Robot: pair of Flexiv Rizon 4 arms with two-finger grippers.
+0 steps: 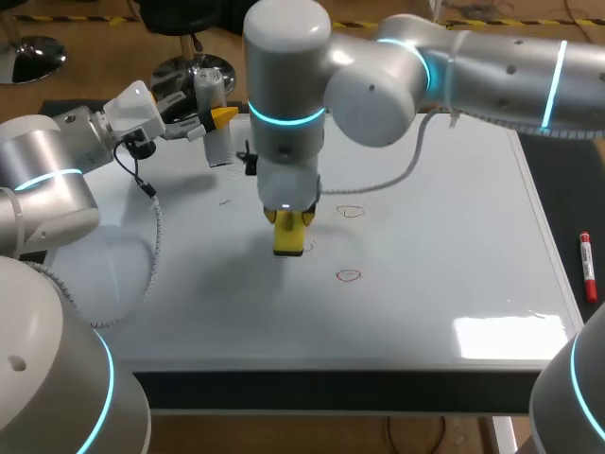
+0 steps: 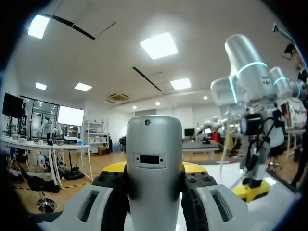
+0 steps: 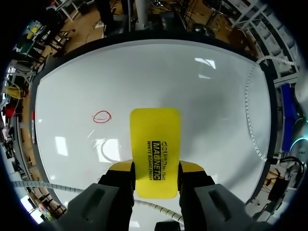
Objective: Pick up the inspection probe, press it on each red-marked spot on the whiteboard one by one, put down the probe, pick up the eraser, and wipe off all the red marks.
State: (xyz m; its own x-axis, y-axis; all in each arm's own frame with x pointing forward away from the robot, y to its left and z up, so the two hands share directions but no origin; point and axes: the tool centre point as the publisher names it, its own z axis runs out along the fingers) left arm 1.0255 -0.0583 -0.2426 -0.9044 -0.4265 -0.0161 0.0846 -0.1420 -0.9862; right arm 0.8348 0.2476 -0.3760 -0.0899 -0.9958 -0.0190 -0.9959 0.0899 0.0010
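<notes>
Red marks [image 1: 349, 275]: head 2, R wrist 1

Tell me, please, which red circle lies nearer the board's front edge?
The circle below and right of the eraser in the head view; the other circle sits farther back.

The counter [image 1: 331, 390] shows as a dark band along the near edge and a dark strip down the right side, framing the glossy whiteboard [image 1: 435, 227] that covers most of it. A bright patch of reflected light [image 1: 496, 336] lies near the board's near right corner, and soft grey shadows fall on its left half.
</notes>
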